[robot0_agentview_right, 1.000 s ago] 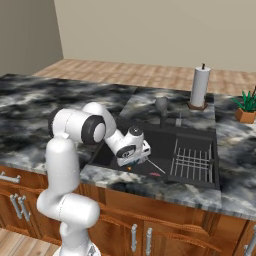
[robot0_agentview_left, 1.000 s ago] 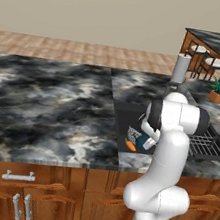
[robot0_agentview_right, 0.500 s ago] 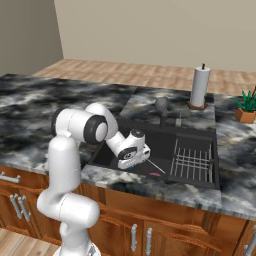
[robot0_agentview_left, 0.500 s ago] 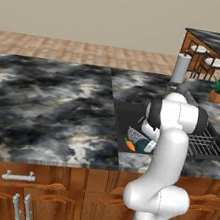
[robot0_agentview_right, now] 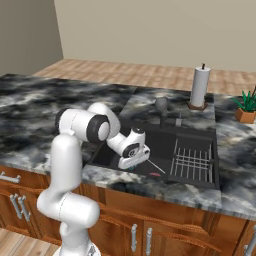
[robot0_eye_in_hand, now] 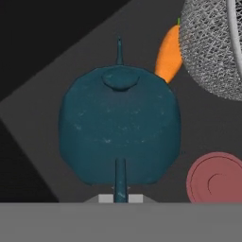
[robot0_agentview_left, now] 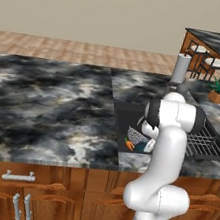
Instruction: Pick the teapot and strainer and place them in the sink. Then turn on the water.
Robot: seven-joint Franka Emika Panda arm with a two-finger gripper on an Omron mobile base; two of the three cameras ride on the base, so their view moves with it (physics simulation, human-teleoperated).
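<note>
The gripper is lowered into the near left part of the sink, and its jaws are drawn tightly together. In the hand view, the teal-blue teapot is seen directly ahead of the fingers, very close, with a thin teal bar of the pot running down to the fingertip area; the pot appears to be clamped by that thin part, though the contact itself is hidden at the edge of the picture.

Just beyond the teapot, up and to the right in the hand view, an orange carrot lies on the black sink floor. The silver wire-mesh strainer is found beside the carrot, further to the right. A pinkish-red disc rests on the sink floor close to the right of the teapot.

Further out, in the right base view, a grey wire rack occupies the right part of the sink, and a grey faucet stands at the back rim. A paper towel roll and a potted plant stand on the marble counter behind.
</note>
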